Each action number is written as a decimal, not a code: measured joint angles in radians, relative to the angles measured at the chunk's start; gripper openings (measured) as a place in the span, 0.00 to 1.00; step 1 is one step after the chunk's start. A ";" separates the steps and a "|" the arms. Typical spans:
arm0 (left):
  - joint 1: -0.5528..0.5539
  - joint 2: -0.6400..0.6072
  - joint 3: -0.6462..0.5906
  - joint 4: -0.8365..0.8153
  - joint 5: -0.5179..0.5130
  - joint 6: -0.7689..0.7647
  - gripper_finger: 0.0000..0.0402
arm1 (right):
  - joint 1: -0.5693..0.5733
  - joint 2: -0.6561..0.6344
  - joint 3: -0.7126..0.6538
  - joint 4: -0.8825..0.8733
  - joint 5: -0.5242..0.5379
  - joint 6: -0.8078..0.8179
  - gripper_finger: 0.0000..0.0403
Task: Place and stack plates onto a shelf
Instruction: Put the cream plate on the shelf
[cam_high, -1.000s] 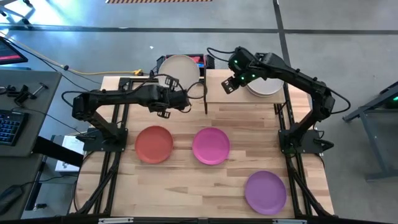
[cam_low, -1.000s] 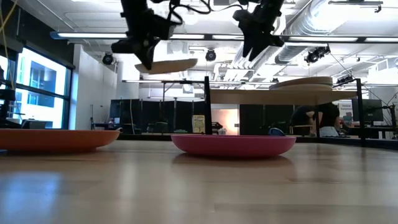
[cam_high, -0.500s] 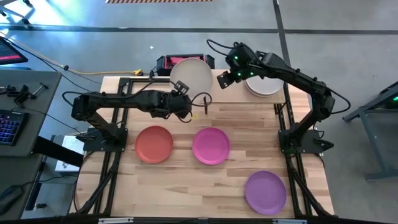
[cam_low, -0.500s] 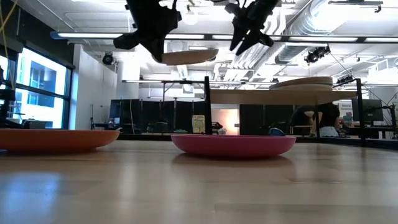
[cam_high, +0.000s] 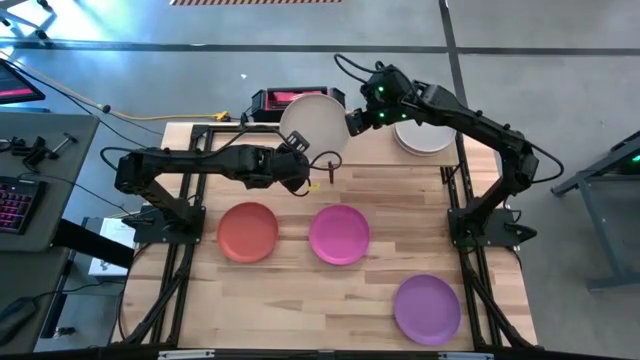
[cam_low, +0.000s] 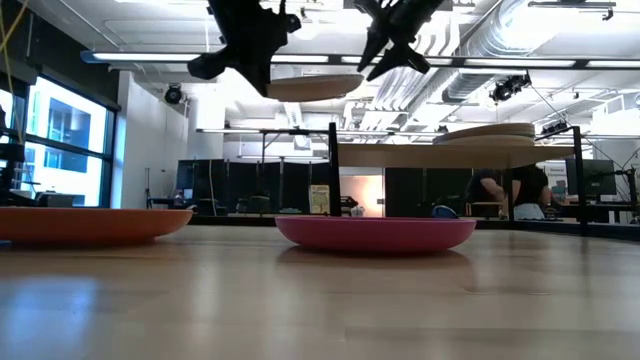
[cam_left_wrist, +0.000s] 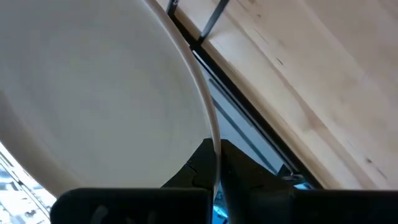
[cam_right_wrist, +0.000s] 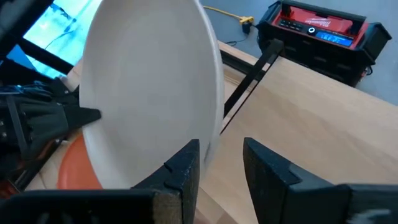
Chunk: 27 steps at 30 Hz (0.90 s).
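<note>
An off-white plate (cam_high: 313, 121) hangs in the air above the left part of the shelf (cam_high: 375, 150), held level, as the low view (cam_low: 313, 87) shows it well above the shelf board (cam_low: 440, 155). The left end effector (cam_high: 296, 160) pinches its near rim; in the left wrist view the two dark fingers (cam_left_wrist: 205, 165) are pressed together on the plate's edge (cam_left_wrist: 124, 81). The right end effector (cam_high: 355, 120) is at the plate's opposite rim, its fingers (cam_right_wrist: 186, 165) spread with the plate's edge (cam_right_wrist: 155, 87) running between them, not visibly clamped.

To the right of the right end effector, a small stack of plates (cam_high: 425, 135) sits on the right part of the shelf, off-white on top; from table height it shows as a pale disc (cam_low: 485, 132) resting on the board. A thin black post (cam_low: 333, 170) of the shelf stands below the lifted plate.

On the desk (cam_high: 300, 300), nearer than both end effectors, lie three more plates, apart from each other: an orange-red plate (cam_high: 247, 232) below the left end effector, a magenta plate (cam_high: 339, 234) just beside it toward the middle, and a purple plate (cam_high: 427, 308) toward the desk's front right corner. Beyond the shelf's far edge sits a red and black box (cam_right_wrist: 314, 31). In the room behind, a person (cam_low: 520, 190) is partly visible.
</note>
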 joint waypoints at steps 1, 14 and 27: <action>0.000 0.000 0.000 0.000 0.000 0.009 0.00 | 0.000 0.000 0.000 0.003 0.000 0.010 0.26; -0.002 0.000 0.000 0.071 -0.064 0.072 0.00 | 0.000 0.000 0.000 0.004 0.018 0.041 0.26; -0.003 0.000 0.000 0.098 -0.060 0.075 0.00 | 0.001 0.000 0.000 -0.026 0.017 0.040 0.12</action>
